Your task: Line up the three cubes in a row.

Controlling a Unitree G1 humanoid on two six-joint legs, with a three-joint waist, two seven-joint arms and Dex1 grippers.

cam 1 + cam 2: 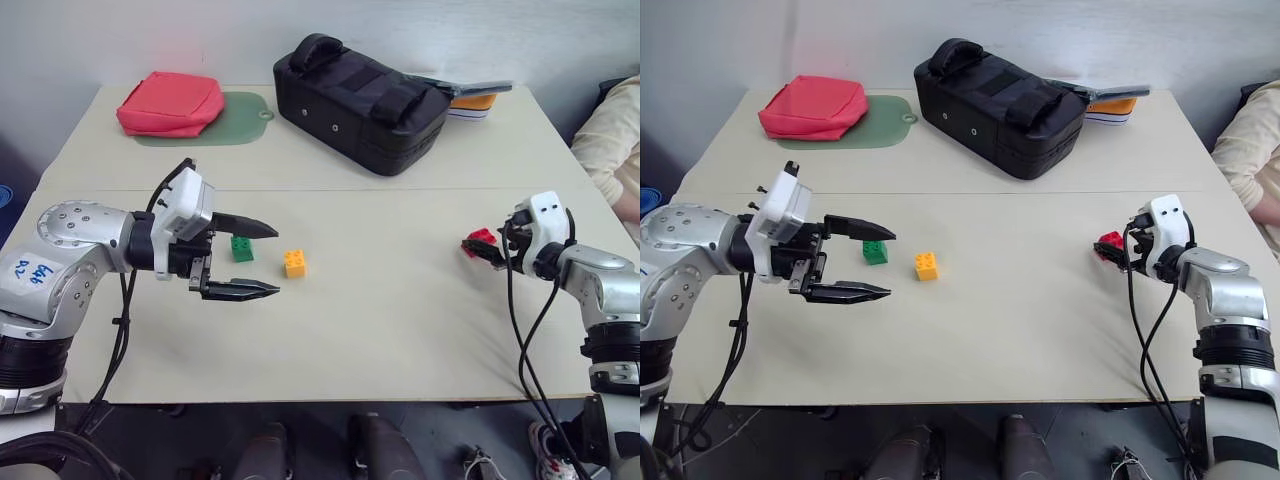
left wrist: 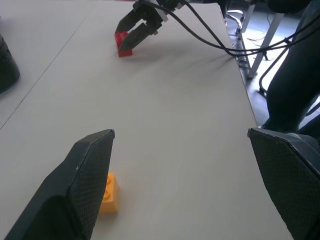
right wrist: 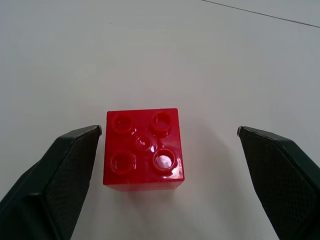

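Left gripper (image 1: 262, 259) spread beside green cube (image 1: 241, 248) and orange-yellow cube (image 1: 295, 263); right gripper (image 3: 167, 137) spread around faraway red cube (image 3: 143, 149), not lined up yet.

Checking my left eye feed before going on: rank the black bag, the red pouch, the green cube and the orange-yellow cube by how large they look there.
1. black bag
2. red pouch
3. orange-yellow cube and green cube: these look alike, so I won't rank one over the other.
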